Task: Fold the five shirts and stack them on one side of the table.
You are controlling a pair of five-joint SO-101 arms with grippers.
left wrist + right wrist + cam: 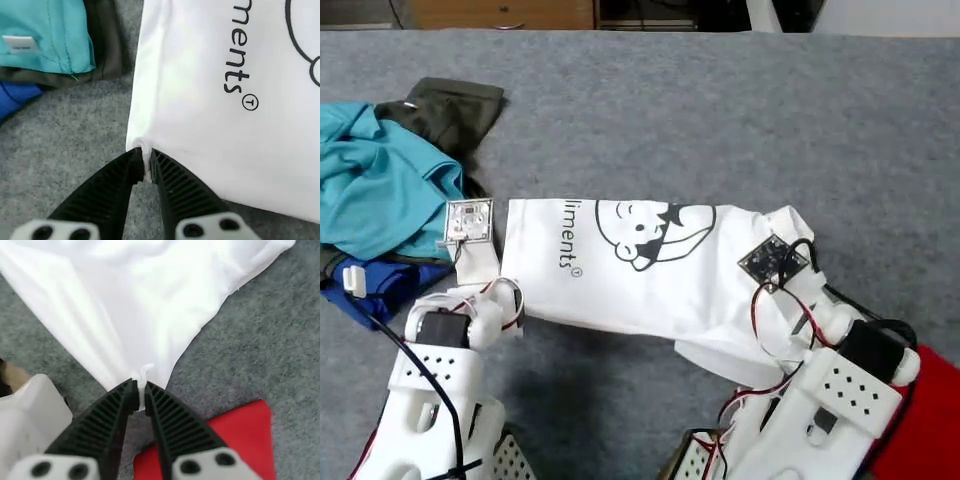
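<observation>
Pinched almost closed, the left claw (143, 162) grips a corner fold at the left end of the white shirt (650, 275). The right claw (140, 390) is clamped just as tightly on a small tuck of the same cloth at its right end. This shirt lies mid-table (720, 120), towards the near edge. Its long axis runs left to right, sloping slightly nearer at the right, and the printed lettering runs across that axis. A teal shirt (380, 190), a dark olive shirt (455, 110) and a blue shirt (370, 285) are heaped by the left edge. A red shirt (930, 420) sits at the near right corner.
</observation>
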